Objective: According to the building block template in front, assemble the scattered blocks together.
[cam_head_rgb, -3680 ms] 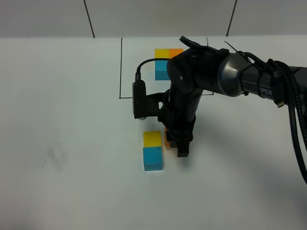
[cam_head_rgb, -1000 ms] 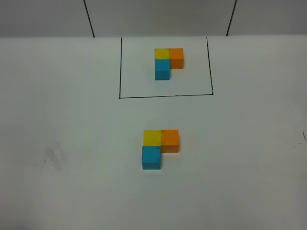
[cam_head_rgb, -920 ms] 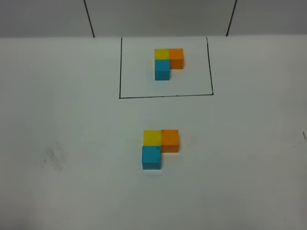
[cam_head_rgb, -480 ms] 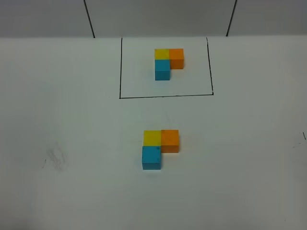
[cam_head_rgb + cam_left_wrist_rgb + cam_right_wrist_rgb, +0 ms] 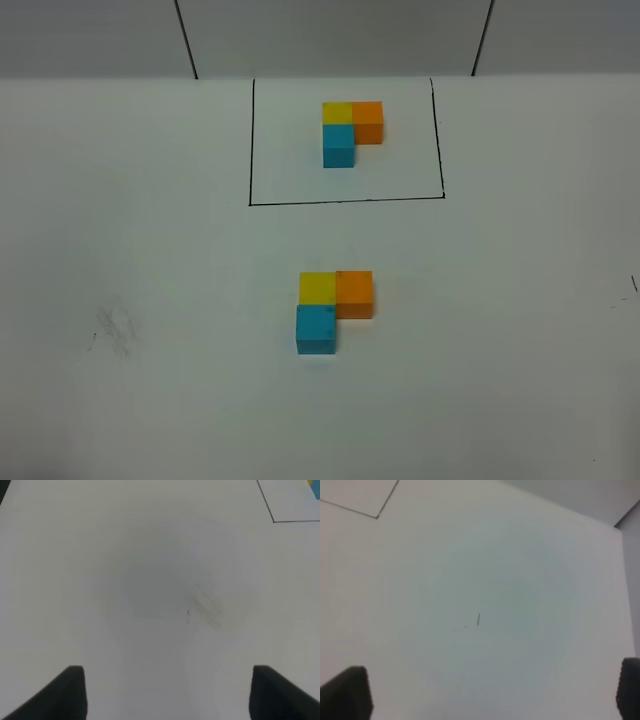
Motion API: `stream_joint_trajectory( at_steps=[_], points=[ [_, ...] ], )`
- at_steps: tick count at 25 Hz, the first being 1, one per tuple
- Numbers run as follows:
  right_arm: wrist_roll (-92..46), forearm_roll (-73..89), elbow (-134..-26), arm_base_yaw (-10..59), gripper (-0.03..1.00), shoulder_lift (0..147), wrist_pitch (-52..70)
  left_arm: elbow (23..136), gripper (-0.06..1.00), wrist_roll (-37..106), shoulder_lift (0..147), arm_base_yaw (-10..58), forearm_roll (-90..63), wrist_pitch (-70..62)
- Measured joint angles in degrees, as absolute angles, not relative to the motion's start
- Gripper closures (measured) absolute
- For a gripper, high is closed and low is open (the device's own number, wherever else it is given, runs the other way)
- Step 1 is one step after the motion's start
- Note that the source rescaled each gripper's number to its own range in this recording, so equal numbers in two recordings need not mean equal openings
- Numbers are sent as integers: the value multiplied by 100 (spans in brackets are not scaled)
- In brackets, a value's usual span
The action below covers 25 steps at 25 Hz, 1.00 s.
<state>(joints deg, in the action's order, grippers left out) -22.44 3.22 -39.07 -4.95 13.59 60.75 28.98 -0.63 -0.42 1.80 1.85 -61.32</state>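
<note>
The building block template point(image 5: 350, 130) lies at the back of the table inside a thin black frame point(image 5: 345, 201): yellow, orange and blue cubes in an L. Nearer the front, the scattered blocks sit touching in the same L: yellow point(image 5: 318, 287), orange point(image 5: 354, 293) to its right, blue point(image 5: 316, 329) in front of the yellow. Neither arm shows in the exterior high view. My left gripper point(image 5: 175, 695) is open over bare table, with only its dark fingertips point(image 5: 70, 692) showing. My right gripper point(image 5: 487, 692) is open too, with nothing between its fingertips point(image 5: 347, 692).
A faint grey smudge point(image 5: 112, 330) marks the white table at the front left, and the left wrist view shows the smudge point(image 5: 205, 605) too. A corner of the black frame point(image 5: 273, 521) shows in the left wrist view. A small dark mark point(image 5: 478, 619) lies below the right gripper.
Earlier the right arm stood over the blocks at the orange one. It has since left the exterior view, leaving the orange cube against the yellow. Nothing moved in the last second.
</note>
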Motion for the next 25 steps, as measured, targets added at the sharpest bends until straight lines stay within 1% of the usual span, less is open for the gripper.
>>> stream_joint_trajectory(
  at_steps=[3,9,13,19,25],
  points=[
    [-2177,493,-3577,-495,-3,921,6128,2898,48,-63,-42,180,185,-6132],
    [-1398,418,-3213,-495,-1,558,6457,2898,48,-63,-42,180,185,-6132],
    [-1061,221,-3079,-495,4,346,6557,2898,48,-69,-42,180,185,-6132],
    [-516,81,-3017,-495,16,284,6418,2898,48,-69,-42,180,185,-6132],
    [-314,75,-2883,-495,19,284,6196,2898,48,-63,-42,180,185,-6132]
  ],
)
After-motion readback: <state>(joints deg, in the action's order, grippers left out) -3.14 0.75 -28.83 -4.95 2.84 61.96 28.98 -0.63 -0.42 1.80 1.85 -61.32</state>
